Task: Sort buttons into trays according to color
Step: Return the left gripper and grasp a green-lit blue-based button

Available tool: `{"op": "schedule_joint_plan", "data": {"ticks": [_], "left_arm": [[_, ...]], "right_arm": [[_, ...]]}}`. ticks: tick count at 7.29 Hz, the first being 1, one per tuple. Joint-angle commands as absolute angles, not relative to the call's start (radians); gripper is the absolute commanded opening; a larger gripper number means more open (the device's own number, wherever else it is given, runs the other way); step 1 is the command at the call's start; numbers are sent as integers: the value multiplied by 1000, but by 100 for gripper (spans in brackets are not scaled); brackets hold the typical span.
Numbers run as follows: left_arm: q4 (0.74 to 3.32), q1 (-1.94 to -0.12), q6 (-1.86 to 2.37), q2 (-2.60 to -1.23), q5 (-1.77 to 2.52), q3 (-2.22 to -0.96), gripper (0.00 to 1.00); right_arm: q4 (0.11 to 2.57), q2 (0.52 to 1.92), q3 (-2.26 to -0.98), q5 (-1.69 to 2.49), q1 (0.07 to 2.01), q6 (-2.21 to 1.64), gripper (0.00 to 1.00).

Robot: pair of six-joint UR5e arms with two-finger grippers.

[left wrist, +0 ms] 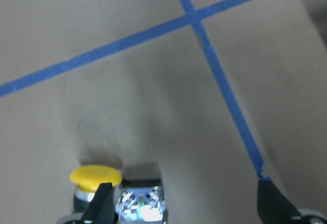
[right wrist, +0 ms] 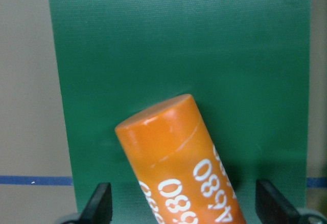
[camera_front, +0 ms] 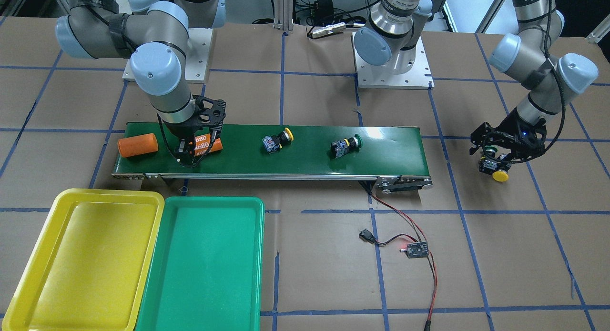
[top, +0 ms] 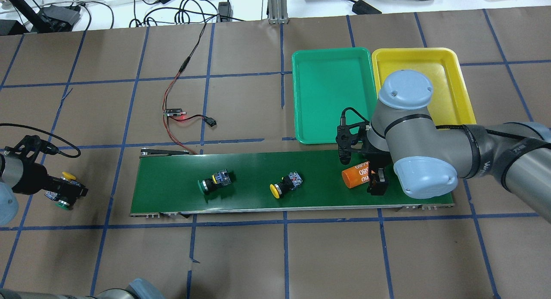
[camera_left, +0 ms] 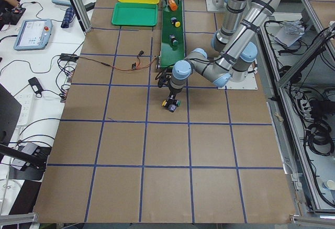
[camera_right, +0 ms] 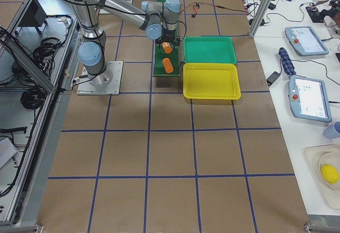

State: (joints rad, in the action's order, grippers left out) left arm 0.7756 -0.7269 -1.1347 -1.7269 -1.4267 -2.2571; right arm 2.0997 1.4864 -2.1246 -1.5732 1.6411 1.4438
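Note:
A yellow button (camera_front: pixel 277 140) and a green button (camera_front: pixel 346 146) lie on their sides on the dark-green belt (camera_front: pixel 391 150). Another yellow button (camera_front: pixel 499 175) and green button (camera_front: pixel 489 152) sit on the table past the belt's end, under my left gripper (camera_front: pixel 493 162). That gripper is open; in its wrist view the yellow button (left wrist: pixel 95 177) sits by one finger (left wrist: pixel 102 206). My right gripper (camera_front: pixel 188 155) is open, low over the belt, its fingers either side of an orange 4680 cylinder (right wrist: pixel 179 168). The yellow tray (camera_front: pixel 109 194) and green tray (camera_front: pixel 214 202) stand side by side, holding nothing.
A second orange cylinder (camera_front: pixel 138 145) lies at the belt's end beside my right gripper. A small circuit board with red and black wires (camera_front: pixel 414 249) lies on the table near the belt's other end. Blue tape lines grid the brown table.

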Motion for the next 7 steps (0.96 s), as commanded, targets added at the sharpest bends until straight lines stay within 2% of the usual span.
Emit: {"op": "schedule_joint_plan", "data": {"ticks": [1,2,7], "left_arm": [[776,-707,-1115,-1759,-1431,-2263,100],[775,-707,-1115,-1767,-1431,-2263,92],[775,-718,-1011,-1740,-1428,-2316,91]], "right_arm": [[2094,1488,-2126,-1574,1640,1444,100],[2097,1488,-2126,-1574,1640,1443,100],[2097,1500,-2122,-1577,1629,1453,100]]}}
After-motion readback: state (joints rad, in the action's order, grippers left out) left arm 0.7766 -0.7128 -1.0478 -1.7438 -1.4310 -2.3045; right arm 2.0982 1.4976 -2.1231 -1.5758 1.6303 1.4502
